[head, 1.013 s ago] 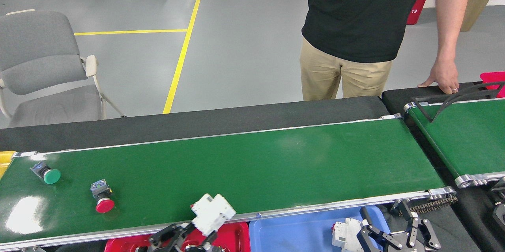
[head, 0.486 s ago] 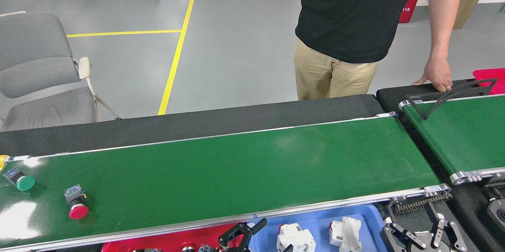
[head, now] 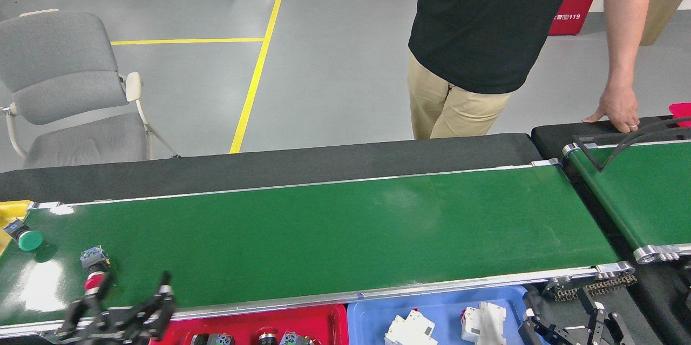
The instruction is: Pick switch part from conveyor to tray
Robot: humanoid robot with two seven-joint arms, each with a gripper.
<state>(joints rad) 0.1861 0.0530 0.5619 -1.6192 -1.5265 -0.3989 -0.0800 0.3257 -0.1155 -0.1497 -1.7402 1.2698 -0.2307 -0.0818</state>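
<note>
Red switch [head: 93, 274] lies on the conveyor [head: 324, 237] near its left end, close to the near rail, with its blue-grey body toward the far side and its red cap toward you. You will find the left gripper [head: 129, 302] close to this part: its dark fingers [head: 162, 296] stand spread wide apart, one at the right edge of the red cap and the other farther right, and nothing is clamped between them. From this view you cannot tell whether a finger touches the cap.

A second part, the green switch [head: 24, 236], lies at the extreme left end of the belt, just beside a yellow bin [head: 11, 210]. It is well apart from the left gripper.

Below the near rail you see two trays side by side. The red tray [head: 302, 320] holds several small switch parts along the bottom edge of the view. The blue tray [head: 432, 310] holds two white breakers [head: 413, 331], lying near each other.

The right gripper [head: 572, 329] sits at the bottom right, just beside the blue tray. Only part of it shows, and you cannot tell how its jaws stand.

Beyond the conveyor a person [head: 486, 37] stands with one hand [head: 618, 110] resting on the black table edge next to a smaller green belt [head: 642, 194]. A grey chair [head: 59, 86] stands on the floor at the far left.
</note>
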